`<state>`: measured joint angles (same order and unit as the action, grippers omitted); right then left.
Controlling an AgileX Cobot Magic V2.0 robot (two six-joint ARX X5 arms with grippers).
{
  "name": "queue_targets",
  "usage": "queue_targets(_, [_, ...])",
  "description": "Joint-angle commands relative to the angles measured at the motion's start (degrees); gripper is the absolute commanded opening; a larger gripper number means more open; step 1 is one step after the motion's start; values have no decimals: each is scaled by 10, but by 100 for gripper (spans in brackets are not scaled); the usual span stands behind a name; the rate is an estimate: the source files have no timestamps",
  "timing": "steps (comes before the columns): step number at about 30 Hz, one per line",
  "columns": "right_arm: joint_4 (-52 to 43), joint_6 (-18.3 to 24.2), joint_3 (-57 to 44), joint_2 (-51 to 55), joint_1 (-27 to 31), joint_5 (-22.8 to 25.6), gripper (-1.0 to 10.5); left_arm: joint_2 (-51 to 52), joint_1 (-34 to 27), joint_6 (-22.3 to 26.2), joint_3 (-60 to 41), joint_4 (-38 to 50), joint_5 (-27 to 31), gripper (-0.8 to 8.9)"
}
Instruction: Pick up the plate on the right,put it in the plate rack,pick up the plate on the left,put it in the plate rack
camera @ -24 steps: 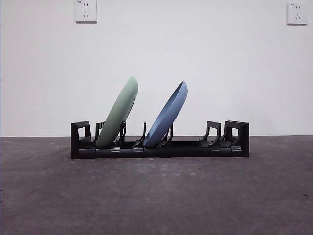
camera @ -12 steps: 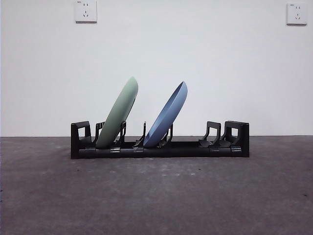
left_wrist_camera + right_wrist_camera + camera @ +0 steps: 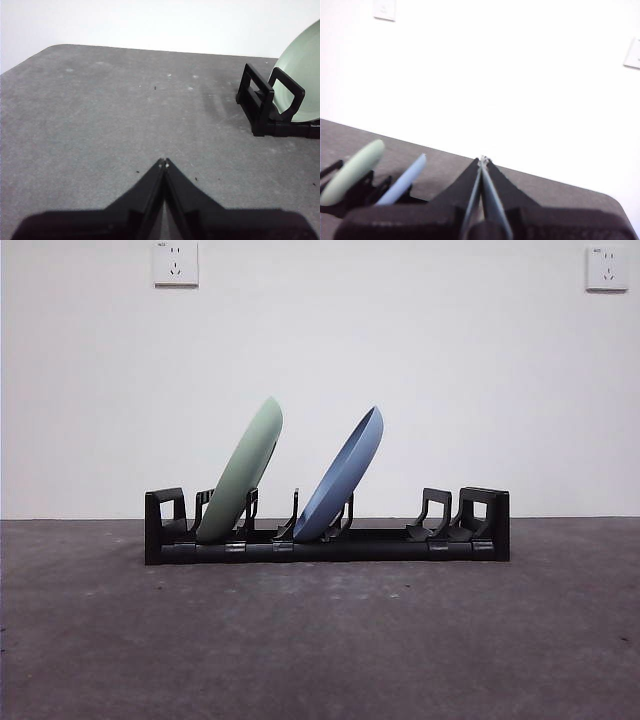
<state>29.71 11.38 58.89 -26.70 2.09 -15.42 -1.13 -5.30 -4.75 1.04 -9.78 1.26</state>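
The long black plate rack stands across the middle of the table. A pale green plate leans in its left slots and a blue plate leans in the slots near the middle. My left gripper is shut and empty over bare table, well away from the rack's end, where the green plate shows. My right gripper is shut and empty, held above the table, with the green plate and blue plate off to one side. Neither gripper appears in the front view.
The rack's right-hand slots hold nothing. Two wall sockets sit high on the white wall behind. Grey table surface spreads in front of the rack.
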Motion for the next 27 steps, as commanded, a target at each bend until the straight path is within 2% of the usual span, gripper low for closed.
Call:
queue_targets(1, [-62,-29,-116,46,3,0,2,0,0,-6,-6,4,-2,-3])
queue_targets(7, [-185,-73,-318,122,3,23,2,-1,0,-6,-6,4,-2,-3])
queue_targets(13, [-255,-99,-459,180,3,35,2,-1,0,-6,-6,4,-2,-3])
queue_targets(19, [-258,-99,-546,232,2,35,2,-1,0,-6,-6,4,-2,-3])
queue_targets(22, [-259,-116,-580,259,2,35,2,-1,0,-6,-6,4,-2,-3])
queue_targets(27, [-200,-112,-581,263,2,39,2,-1,0,-6,-6,4,-2,-3])
